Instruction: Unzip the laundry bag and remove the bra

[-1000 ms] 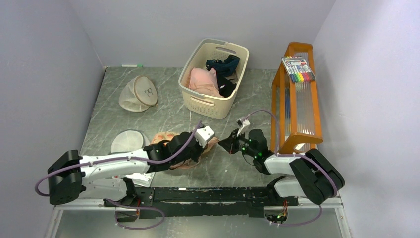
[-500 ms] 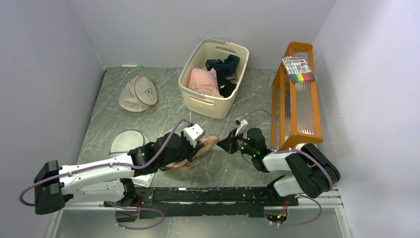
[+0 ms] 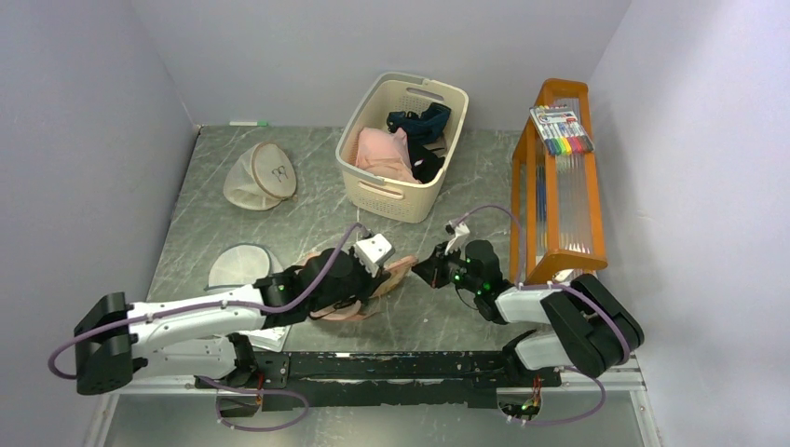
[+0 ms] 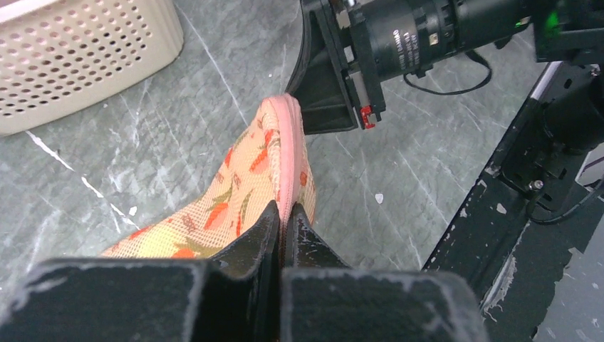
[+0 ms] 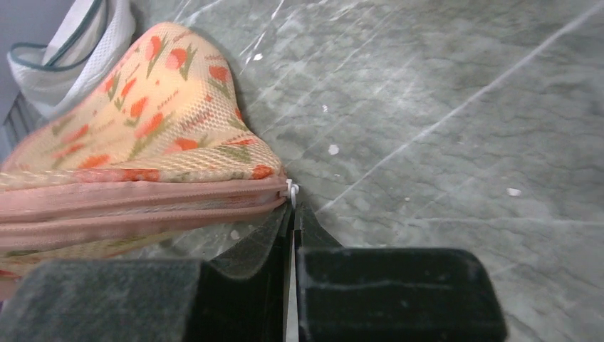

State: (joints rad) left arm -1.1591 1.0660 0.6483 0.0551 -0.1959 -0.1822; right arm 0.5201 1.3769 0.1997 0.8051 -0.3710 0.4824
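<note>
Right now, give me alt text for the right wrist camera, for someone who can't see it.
The right tool is closed on the white zip pull at the tip of the peach, carrot-printed laundry bag, whose pink zip looks shut. A white mesh bag lies behind it, upper left, on the grey marbled table.

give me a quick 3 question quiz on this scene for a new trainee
1. True or false: the laundry bag lies inside the basket.
2. What does the left gripper pinch? A) the bag's pink rim B) the marker pack C) the white mesh bag
3. Which gripper is shut on the white zip pull?
Key: 1 false, it lies on the table. 2 A. 3 the right gripper.
</note>
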